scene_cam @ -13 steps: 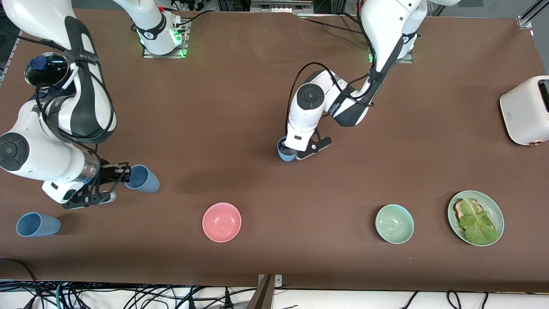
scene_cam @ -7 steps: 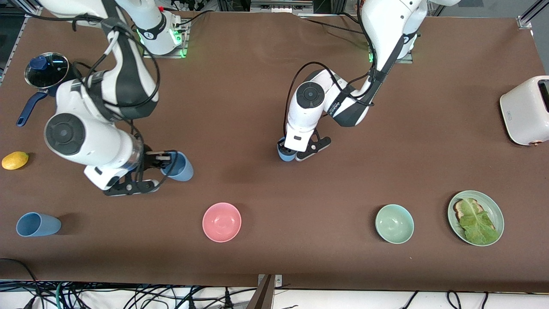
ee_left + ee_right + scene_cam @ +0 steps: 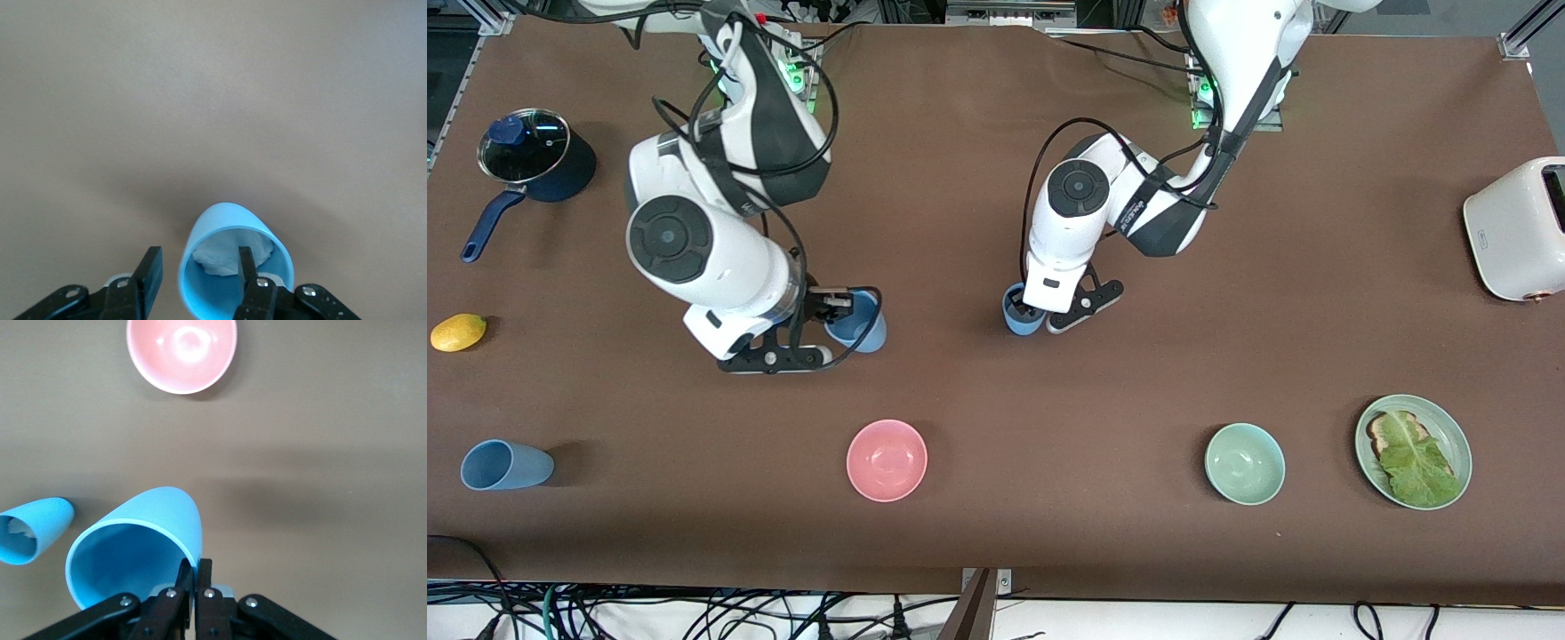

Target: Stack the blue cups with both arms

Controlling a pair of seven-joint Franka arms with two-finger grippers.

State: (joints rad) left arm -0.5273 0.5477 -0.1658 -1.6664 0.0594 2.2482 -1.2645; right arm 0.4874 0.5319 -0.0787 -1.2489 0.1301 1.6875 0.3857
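Note:
My right gripper (image 3: 834,313) is shut on the rim wall of a light-blue cup (image 3: 860,324) and holds it tilted above the table; both show in the right wrist view (cup (image 3: 133,550), gripper (image 3: 195,563)). A second blue cup (image 3: 1015,316) stands upright mid-table, with something white inside. My left gripper (image 3: 1033,311) is open at it. In the left wrist view one finger is inside this cup (image 3: 230,230), the other outside, and the gripper (image 3: 199,257) straddles the wall. This cup also shows in the right wrist view (image 3: 40,527). A third blue cup (image 3: 505,465) lies on its side near the right arm's end.
A pink bowl (image 3: 887,460) and a pale green bowl (image 3: 1244,463) sit nearer the front camera. A green plate (image 3: 1445,422) with toast and lettuce and a white toaster (image 3: 1516,228) are at the left arm's end. A navy saucepan (image 3: 534,160) and a lemon (image 3: 458,332) are at the right arm's end.
My right arm has carried its blue cup from near the right arm's end toward the middle, closer to the standing cup. My left gripper has stayed at the standing cup, shifting only slightly.

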